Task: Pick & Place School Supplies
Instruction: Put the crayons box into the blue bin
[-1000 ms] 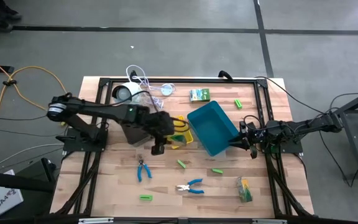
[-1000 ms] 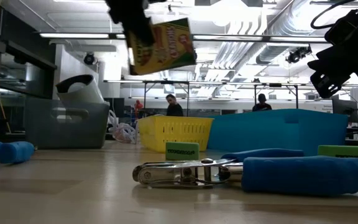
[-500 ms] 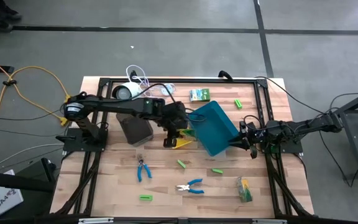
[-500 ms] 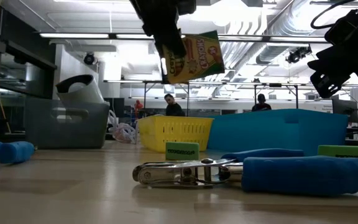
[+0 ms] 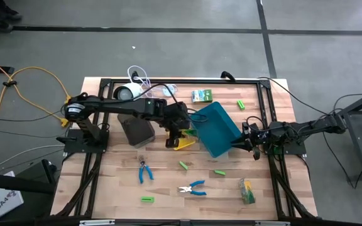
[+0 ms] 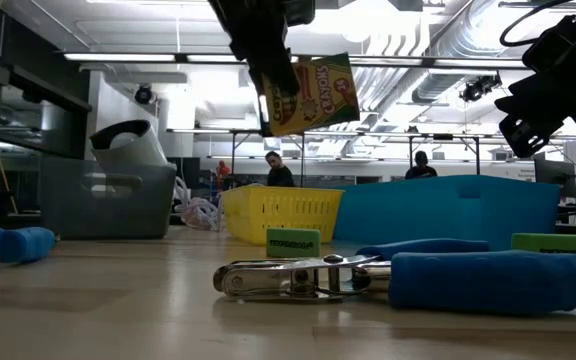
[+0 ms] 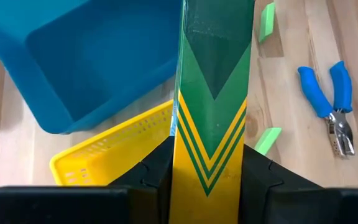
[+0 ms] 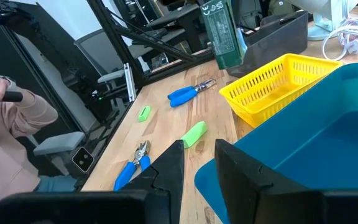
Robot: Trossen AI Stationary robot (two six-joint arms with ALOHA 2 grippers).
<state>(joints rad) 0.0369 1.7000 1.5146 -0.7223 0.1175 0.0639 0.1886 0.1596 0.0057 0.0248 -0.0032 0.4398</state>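
Currently, a green and yellow printed box (image 7: 211,106) is pinched between the fingers (image 7: 151,171) of the left gripper (image 5: 174,134) and held in the air above the yellow tray (image 5: 182,141), just beside the blue tray (image 5: 213,129). In the low view the box (image 6: 310,93) is seen well clear of the table (image 6: 118,310), tipped at an angle. The edge of the blue tray (image 8: 303,118) is below the empty right gripper (image 5: 245,139), whose fingers (image 8: 166,171) are held slightly parted in the air, and the tray is resting on the table. A grey tray (image 5: 136,130) is found beside the yellow one, under the left arm. Two blue-handled pliers (image 5: 144,171) (image 5: 193,188) are left lying on the table, with bright-green blocks (image 5: 183,165) (image 5: 146,199) (image 5: 219,172) scattered near them. Another printed box (image 5: 201,95) is placed by the far edge, with one more green block (image 5: 241,104) near it, and a green and yellow pack (image 5: 247,191) lies toward the near right corner. A white round device (image 5: 124,93) with its cord is seen at the far left corner.
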